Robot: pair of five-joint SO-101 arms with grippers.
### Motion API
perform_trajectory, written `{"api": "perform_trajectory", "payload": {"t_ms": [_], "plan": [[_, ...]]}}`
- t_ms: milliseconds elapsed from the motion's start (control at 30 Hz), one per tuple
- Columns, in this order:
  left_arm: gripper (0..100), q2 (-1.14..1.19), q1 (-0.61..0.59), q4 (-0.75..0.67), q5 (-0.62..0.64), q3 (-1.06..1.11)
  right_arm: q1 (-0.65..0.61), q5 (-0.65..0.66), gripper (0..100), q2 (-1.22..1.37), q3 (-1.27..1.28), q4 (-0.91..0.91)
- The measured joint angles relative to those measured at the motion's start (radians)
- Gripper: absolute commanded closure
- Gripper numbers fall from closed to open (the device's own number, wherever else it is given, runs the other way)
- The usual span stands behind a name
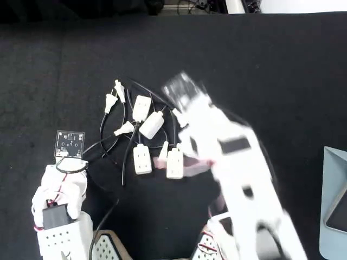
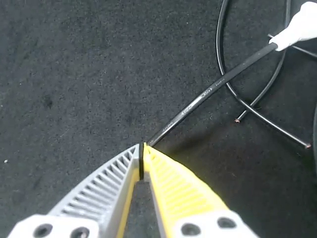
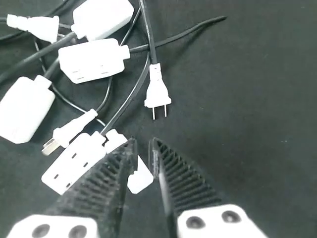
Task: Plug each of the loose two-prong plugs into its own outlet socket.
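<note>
The left end effector [image 2: 142,148] sits at the near left of the worktop [image 2: 74,74], its fingers shut together on a black cable [image 2: 213,89] that runs off toward the middle. The right end effector [image 3: 142,145] hovers over the tangle with its fingers a little apart. A small white piece [image 3: 140,181] lies under the gap; contact cannot be told. A loose plug [image 3: 157,94] lies just beyond the tips, prongs toward them. Four sockets [image 1: 142,158] and other plugs [image 1: 111,102] lie clustered mid-worktop, left of centre.
</note>
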Motion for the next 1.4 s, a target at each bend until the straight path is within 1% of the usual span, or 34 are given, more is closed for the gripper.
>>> {"api": "perform_trajectory", "payload": {"t_ms": [33,200,367,500,667,933,1200,1400], "plan": [[97,0.0,0.0,0.0,0.0,0.0,0.0,0.0,93.3,0.069,-0.043,0.0],[97,0.0,0.0,0.0,0.0,0.0,0.0,-0.017,83.6,0.358,-0.229,0.008],[97,0.0,0.0,0.0,0.0,0.0,-0.002,-0.052,83.2,0.563,-0.379,0.074],[97,0.0,0.0,0.0,0.0,0.0,-0.034,-0.057,83.2,0.683,-0.45,0.081],[97,0.0,0.0,0.0,0.0,0.0,-0.072,-0.057,83.2,0.796,-0.509,0.081],[97,0.0,0.0,0.0,0.0,0.0,-0.066,-0.058,83.2,0.953,-0.632,0.081],[97,0.0,0.0,0.0,0.0,0.0,0.021,-0.058,83.2,0.996,-0.698,0.081],[97,0.0,0.0,0.0,0.0,0.0,0.031,-0.058,83.2,1.048,-0.724,0.081]]}}
